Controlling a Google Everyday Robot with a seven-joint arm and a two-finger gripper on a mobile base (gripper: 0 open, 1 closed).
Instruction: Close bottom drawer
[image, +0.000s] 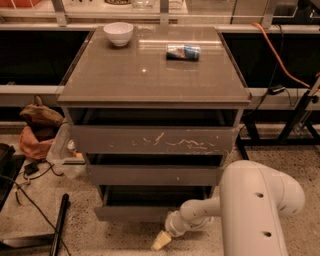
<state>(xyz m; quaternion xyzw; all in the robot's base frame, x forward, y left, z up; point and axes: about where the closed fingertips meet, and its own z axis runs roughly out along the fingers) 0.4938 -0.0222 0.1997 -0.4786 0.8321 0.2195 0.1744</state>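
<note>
The bottom drawer (131, 212) is the lowest and narrowest of three grey-brown drawers and stands partly pulled out, with its dark shallow interior showing above the plain front. My gripper (161, 241) is at the end of the white arm (250, 210). It sits low near the floor, just in front of the drawer front and right of its middle. I cannot tell whether it touches the front.
The widest drawer with whitish scratches (155, 140) and the middle drawer (155, 175) also stick out a little. A white bowl (118, 33) and a can (183, 52) lie on the cabinet top. Bags (37, 130), cables and a black pole (59, 225) lie on the floor at left.
</note>
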